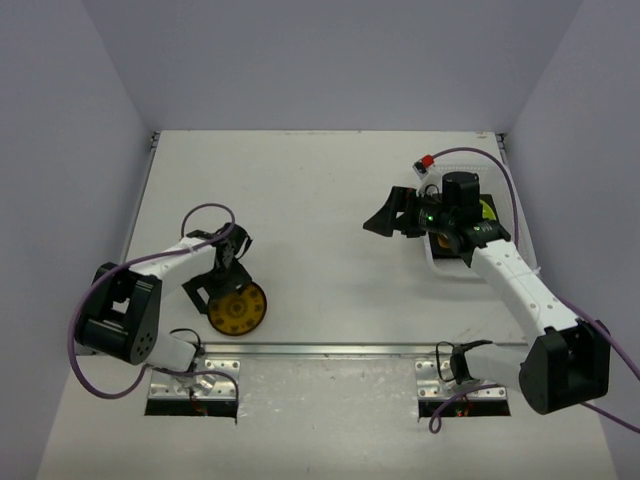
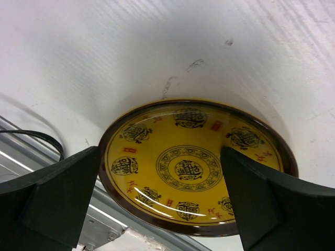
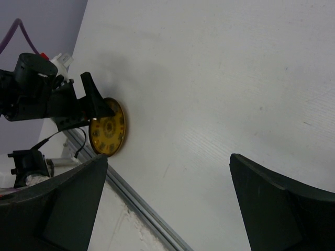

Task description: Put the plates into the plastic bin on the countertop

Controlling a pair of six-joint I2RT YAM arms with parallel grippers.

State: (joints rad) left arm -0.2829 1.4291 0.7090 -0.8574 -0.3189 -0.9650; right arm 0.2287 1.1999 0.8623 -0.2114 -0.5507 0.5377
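Observation:
One amber-patterned plate (image 1: pixel 238 308) lies flat on the countertop (image 1: pixel 320 200) close to the metal rail (image 1: pixel 330 350). My left gripper (image 1: pixel 222 272) is open just over its far edge. In the left wrist view the plate (image 2: pixel 193 167) shows between and below the two spread fingers, untouched by my left gripper (image 2: pixel 161 152). The plastic bin (image 1: pixel 445 262) stands at the right, with a lime green plate (image 1: pixel 487 210) showing inside under the right arm. My right gripper (image 1: pixel 388 212) is open beside the bin's left side and holds nothing. The right wrist view shows the amber plate (image 3: pixel 107 133) far off, beyond my right gripper (image 3: pixel 168 157).
A small red-and-white cable plug sits on my right arm's wrist, above the bin's far left corner. The rail (image 3: pixel 141 201) runs along the near edge of the countertop, with both arm bases on its near side. Grey walls enclose the table on three sides.

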